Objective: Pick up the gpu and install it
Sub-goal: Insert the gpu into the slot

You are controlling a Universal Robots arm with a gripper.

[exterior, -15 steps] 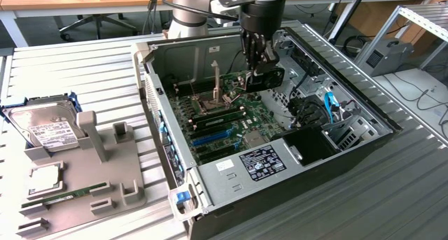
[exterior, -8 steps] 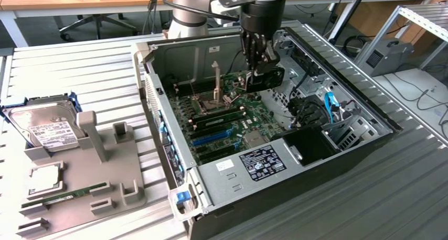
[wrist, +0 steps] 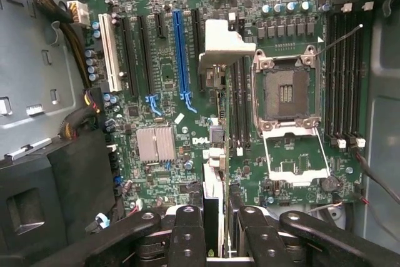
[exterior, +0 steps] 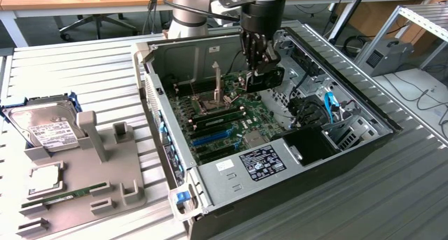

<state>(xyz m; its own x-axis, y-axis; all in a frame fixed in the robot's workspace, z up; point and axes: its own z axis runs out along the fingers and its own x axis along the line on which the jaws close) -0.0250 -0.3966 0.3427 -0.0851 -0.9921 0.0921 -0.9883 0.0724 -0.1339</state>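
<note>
Holding the gpu [exterior: 267, 77] edge-on, my gripper [exterior: 256, 63] is clenched on it above the motherboard [exterior: 227, 122] inside the open case [exterior: 210, 190], which lies on its side on the tabletop [exterior: 84, 67]. In the wrist view the gpu [wrist: 214, 186] runs straight out from between my fingers [wrist: 187, 236], its silver bracket [wrist: 224, 45] at the far end, and it hangs clear of the motherboard [wrist: 156, 92]. Under it and just to one side lie the blue slot [wrist: 180, 48] and the black slots beside that; on the bracket's other side is the open cpu socket [wrist: 285, 92] with its metal frame flipped back. A finned silver heatsink [wrist: 155, 144] sits on the motherboard near the blue slot's latch end. In the exterior view, a grey tray [exterior: 77, 187] rests on the tabletop well apart from the case, toward that view's left; it carries a hard drive [exterior: 45, 127] with a white label, a memory stick [exterior: 66, 194] standing on its long edge, and a square chip [exterior: 45, 178] between the two.
</note>
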